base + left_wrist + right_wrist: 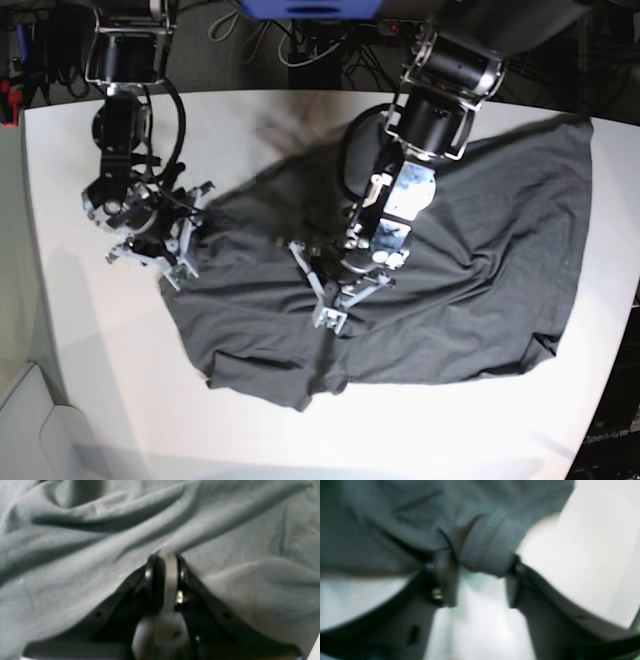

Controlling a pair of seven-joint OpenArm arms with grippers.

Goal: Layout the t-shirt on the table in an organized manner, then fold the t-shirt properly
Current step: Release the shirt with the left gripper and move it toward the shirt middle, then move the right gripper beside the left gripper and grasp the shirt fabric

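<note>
Left fingers (165, 572) pinched, right fingers (445, 580) apart.

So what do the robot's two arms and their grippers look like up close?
Both arms are black with silvery-grey housings and black cables looped at the upper joints. The left gripper has glossy black rounded jaws with a pale grey pad. The right gripper has dark matte fingers and a small brass-coloured screw.

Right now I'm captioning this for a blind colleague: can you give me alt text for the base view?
A dark grey t-shirt lies spread but rumpled on a white table, seen from above. The left gripper pinches a fold near the shirt's middle, while the right gripper sits at the shirt's edge on the view's left.
</note>
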